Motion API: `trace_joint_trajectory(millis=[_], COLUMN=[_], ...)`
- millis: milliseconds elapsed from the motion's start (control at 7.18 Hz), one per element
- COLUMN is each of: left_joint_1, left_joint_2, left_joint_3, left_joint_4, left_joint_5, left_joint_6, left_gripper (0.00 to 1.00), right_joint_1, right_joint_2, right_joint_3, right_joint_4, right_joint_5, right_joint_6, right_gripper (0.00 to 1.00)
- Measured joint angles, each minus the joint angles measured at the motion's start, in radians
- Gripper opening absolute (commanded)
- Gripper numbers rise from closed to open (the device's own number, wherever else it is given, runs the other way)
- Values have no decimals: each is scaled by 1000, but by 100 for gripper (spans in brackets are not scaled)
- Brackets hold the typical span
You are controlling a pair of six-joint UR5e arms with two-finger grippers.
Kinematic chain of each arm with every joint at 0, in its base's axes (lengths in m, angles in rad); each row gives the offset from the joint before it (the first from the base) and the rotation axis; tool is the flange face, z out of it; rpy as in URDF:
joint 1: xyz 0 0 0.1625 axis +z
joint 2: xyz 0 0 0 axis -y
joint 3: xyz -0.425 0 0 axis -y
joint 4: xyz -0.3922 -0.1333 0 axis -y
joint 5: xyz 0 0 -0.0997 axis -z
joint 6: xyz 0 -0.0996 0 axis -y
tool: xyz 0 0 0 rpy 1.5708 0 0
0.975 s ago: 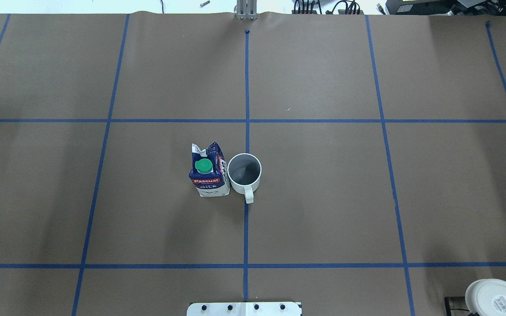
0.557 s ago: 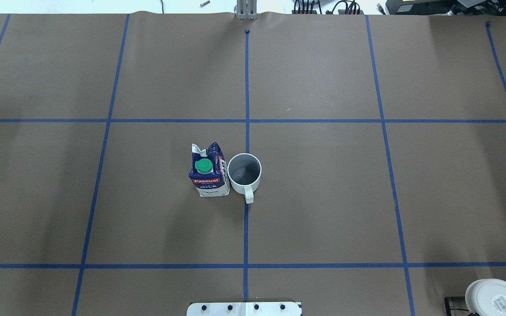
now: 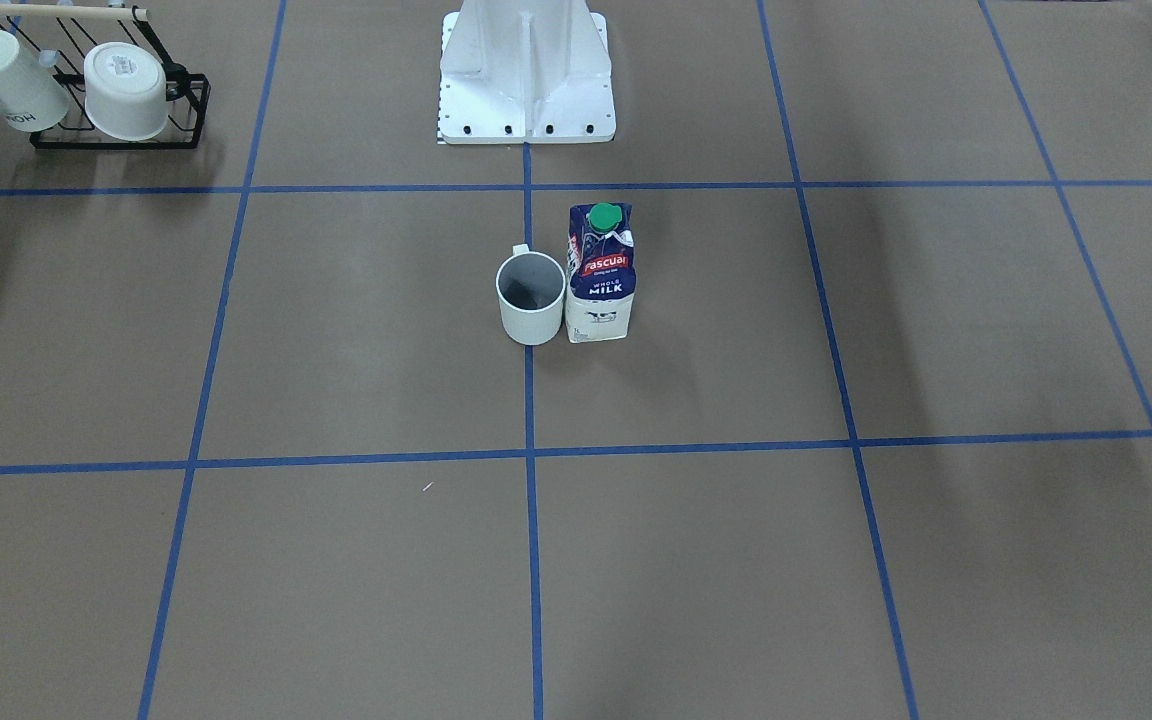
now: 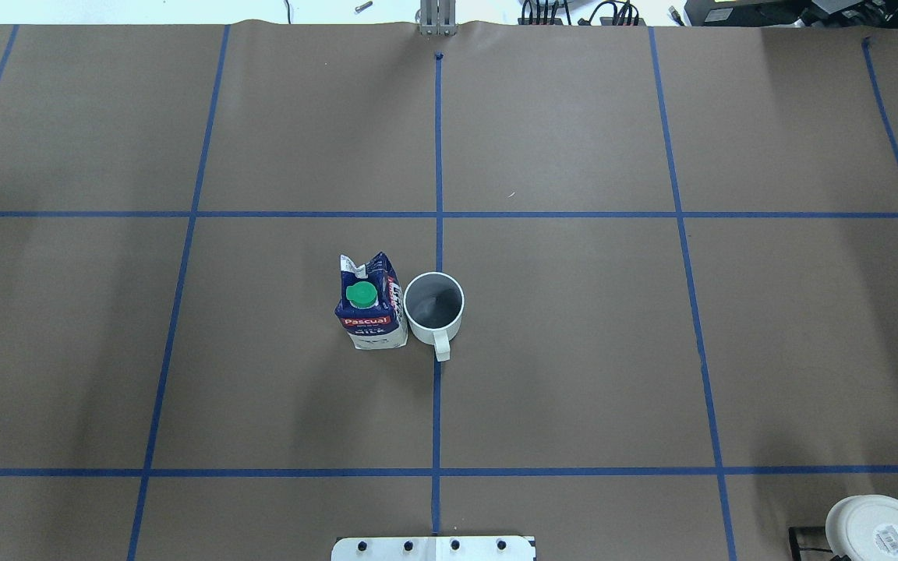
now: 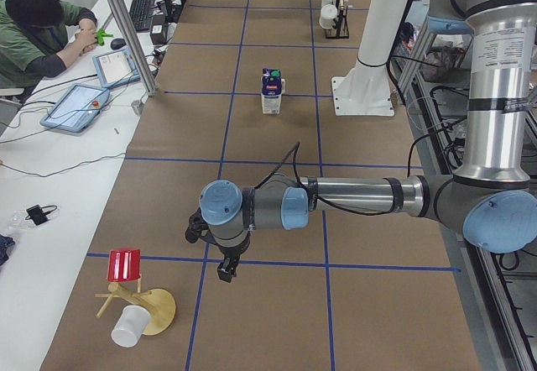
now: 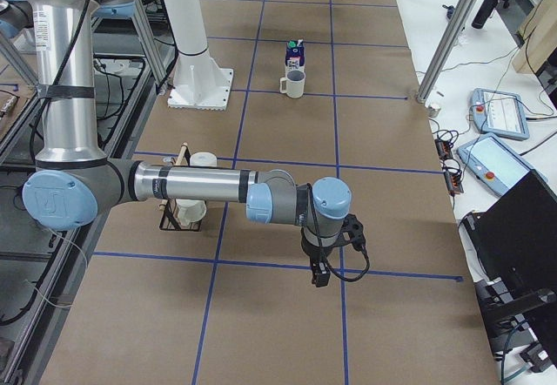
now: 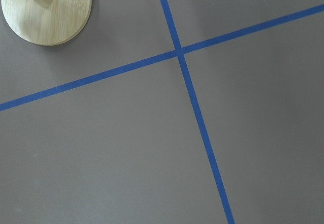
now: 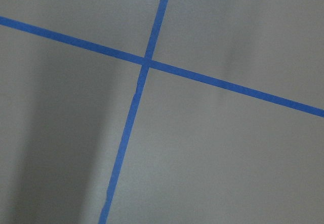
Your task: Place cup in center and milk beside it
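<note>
Nothing moved; I call placement done.
Front: white mug (image 3: 531, 300) on the centre tape line (image 3: 528, 400), Pascual milk carton (image 3: 600, 275) just beside. Overhead: same as before. Sides: left gripper (image 5: 225, 269) and right gripper (image 6: 319, 272) parked well apart; open or closed, I cannot tell.

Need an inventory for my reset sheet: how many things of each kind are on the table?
Cups: 5 (the cup, lettered cup, stamped-base cup, red cup, white cup by the stand)
Milk cartons: 1 (the milk)
Racks: 1 (black rack)
Stands: 1 (wooden stand)
Total: 8
</note>
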Motion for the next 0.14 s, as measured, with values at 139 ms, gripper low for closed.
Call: trace_joint_trajectory(millis=[139], left_joint_1=[0], left_joint_2=[-1], left_joint_3=[0], left_joint_4=[0], left_joint_5=[-1], left_joint_6=[0], left_gripper=[98], right_joint_1=[-1], right_joint_2=[0], right_joint_3=[0], right_joint_4=[0], right_joint_5=[0], right_joint_6=[0], right_gripper=[100])
